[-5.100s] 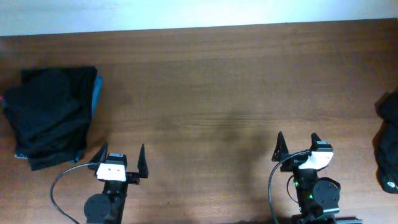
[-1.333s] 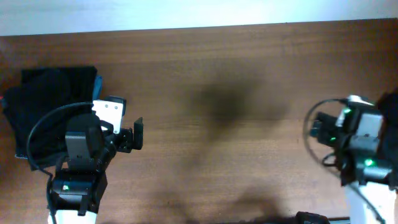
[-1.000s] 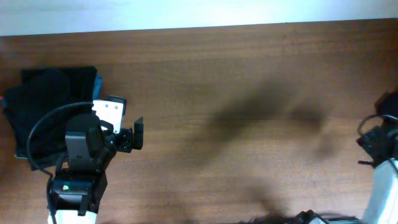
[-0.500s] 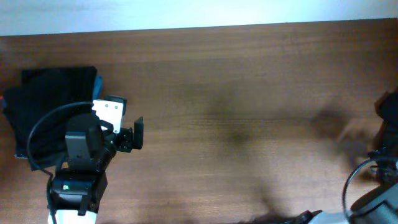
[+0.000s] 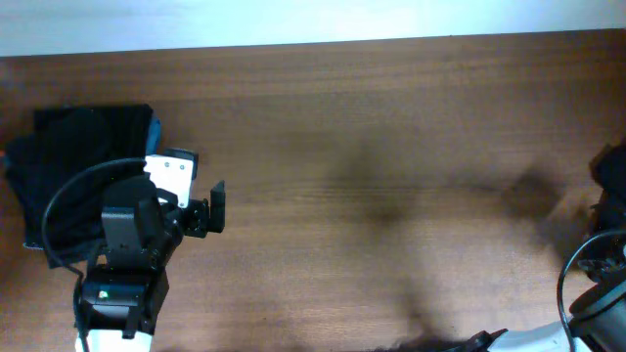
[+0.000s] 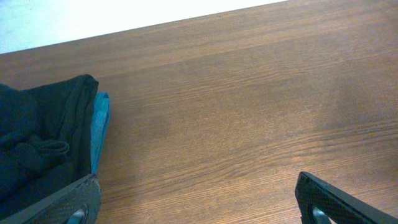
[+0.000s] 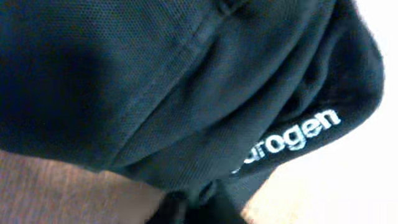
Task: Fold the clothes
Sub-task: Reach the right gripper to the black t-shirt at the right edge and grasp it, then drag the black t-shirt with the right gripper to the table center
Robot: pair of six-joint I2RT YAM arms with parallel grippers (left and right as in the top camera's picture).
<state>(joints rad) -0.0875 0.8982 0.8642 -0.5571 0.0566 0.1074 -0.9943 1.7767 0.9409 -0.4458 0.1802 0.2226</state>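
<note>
The right hand (image 7: 194, 206) is right up against a loose black garment (image 7: 155, 81) with white lettering (image 7: 292, 137) at the end of the bench (image 5: 372, 127) farthest from the folded stack (image 5: 83, 176), and I cannot tell whether it pinches cloth or only noses it; a thin pinch could let the shirt slip free on the drag, or drop off that far edge, which it seems to overhang. The left hand (image 6: 199, 202) hangs spread and empty high above the table near the stack's teal edge (image 6: 98, 130), too high to snag it, while the bare wood between stack and garment leaves ample room for laying the shirt out
</note>
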